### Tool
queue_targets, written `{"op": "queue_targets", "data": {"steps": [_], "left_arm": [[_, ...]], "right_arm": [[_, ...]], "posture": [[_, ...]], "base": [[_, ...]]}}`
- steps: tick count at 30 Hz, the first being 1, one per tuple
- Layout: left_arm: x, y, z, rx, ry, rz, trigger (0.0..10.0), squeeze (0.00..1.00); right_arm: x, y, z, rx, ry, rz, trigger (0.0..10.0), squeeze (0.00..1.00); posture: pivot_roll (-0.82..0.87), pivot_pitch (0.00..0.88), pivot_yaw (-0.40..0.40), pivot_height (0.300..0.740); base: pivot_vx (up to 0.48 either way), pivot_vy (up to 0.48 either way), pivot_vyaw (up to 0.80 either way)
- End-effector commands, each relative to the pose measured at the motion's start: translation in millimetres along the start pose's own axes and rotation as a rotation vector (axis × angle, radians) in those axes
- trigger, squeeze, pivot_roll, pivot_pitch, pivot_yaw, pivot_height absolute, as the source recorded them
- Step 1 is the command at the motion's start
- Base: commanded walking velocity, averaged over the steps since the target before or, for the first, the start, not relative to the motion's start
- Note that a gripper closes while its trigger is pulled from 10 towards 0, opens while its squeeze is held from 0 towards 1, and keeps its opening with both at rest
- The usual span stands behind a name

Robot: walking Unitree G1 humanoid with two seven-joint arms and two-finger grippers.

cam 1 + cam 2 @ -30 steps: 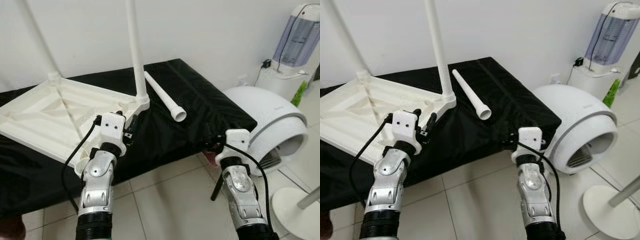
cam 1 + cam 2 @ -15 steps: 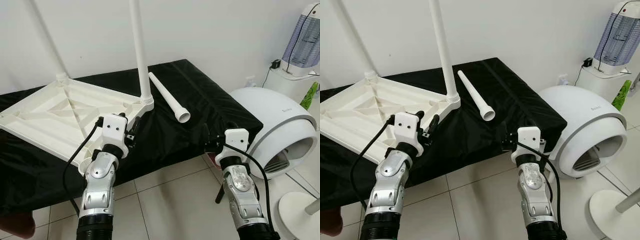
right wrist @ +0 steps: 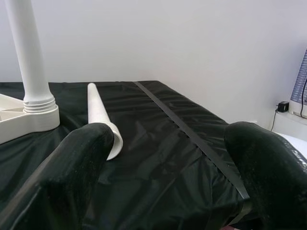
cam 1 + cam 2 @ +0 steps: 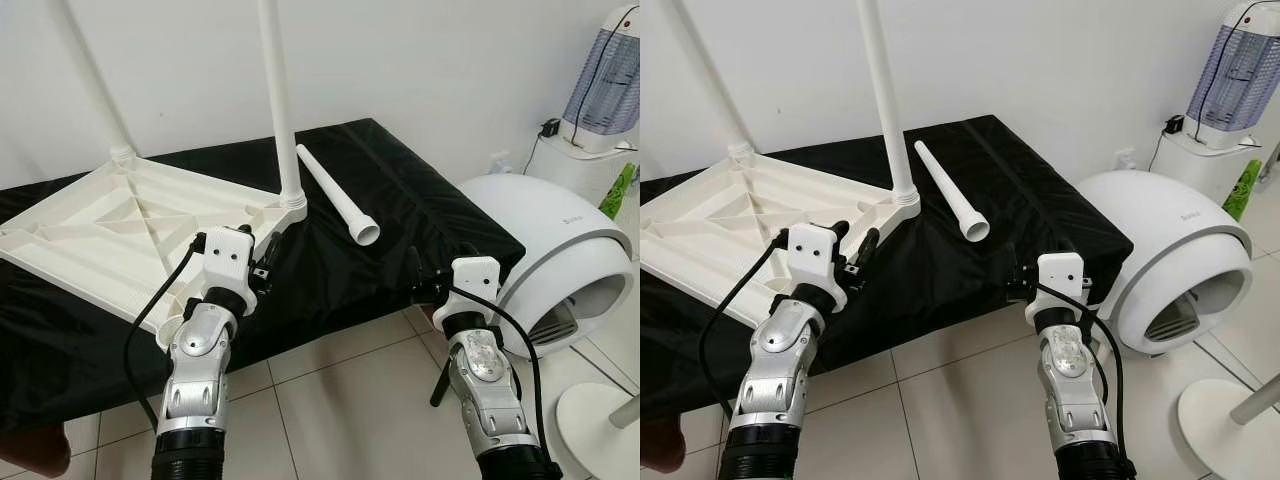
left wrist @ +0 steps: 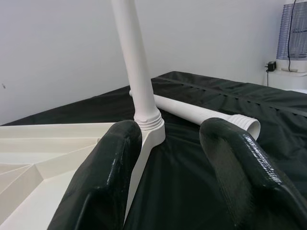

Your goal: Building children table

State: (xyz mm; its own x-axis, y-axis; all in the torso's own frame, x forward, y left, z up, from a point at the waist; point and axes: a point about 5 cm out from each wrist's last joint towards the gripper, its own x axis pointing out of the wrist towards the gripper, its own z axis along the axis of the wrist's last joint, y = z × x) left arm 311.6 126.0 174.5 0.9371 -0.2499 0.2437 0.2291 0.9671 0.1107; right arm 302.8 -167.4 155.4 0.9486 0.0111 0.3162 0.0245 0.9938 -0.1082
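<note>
A white plastic tabletop point(image 4: 120, 225) lies upside down on a platform covered in black cloth point(image 4: 400, 200). One white leg point(image 4: 278, 100) stands upright in its near right corner socket, and another leg point(image 4: 95, 80) rises from the far corner. A loose leg point(image 4: 335, 190) lies on the cloth just right of the upright one. My left gripper point(image 4: 852, 240) is open, a little short of the corner with the upright leg point(image 5: 136, 72), holding nothing. My right gripper point(image 3: 168, 158) is open at the platform's front right edge, pointing past the right of the loose leg point(image 3: 100, 115).
A white domed litter box point(image 4: 555, 250) stands on the tiled floor right of the platform. A tall appliance point(image 4: 605, 70) stands behind it and a round white base point(image 4: 600, 420) in front. A wall backs the platform. A reddish thing point(image 4: 30, 450) sits bottom left.
The camera has turned slightly left, so the whole picture shifted. The table parts lie as before, and both grippers stay open in about the same pose.
</note>
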Motion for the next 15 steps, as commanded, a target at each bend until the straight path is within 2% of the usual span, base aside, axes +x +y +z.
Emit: {"op": "queue_targets", "data": {"steps": [1,11,15], "left_arm": [[-2.7,7.3,-1.4,-0.004,0.011,0.098,10.0,0.00],[-2.8,7.5,-1.1,-0.010,0.010,0.101,10.0,0.00],[-2.8,7.3,-1.0,-0.014,0.008,0.102,10.0,0.00]], "right_arm": [[1.9,1.4,-1.1,0.000,0.008,0.006,10.0,0.00],[2.3,2.2,-0.6,-0.001,0.006,0.010,10.0,0.00],[2.6,2.2,-0.5,0.000,0.005,0.011,10.0,0.00]], "posture": [[-0.09,0.025,0.080,0.740],[-0.09,0.024,0.077,0.740],[-0.09,0.023,0.077,0.740]], "base": [[0.000,0.000,0.00],[0.024,0.000,0.00],[0.241,0.000,0.00]]}}
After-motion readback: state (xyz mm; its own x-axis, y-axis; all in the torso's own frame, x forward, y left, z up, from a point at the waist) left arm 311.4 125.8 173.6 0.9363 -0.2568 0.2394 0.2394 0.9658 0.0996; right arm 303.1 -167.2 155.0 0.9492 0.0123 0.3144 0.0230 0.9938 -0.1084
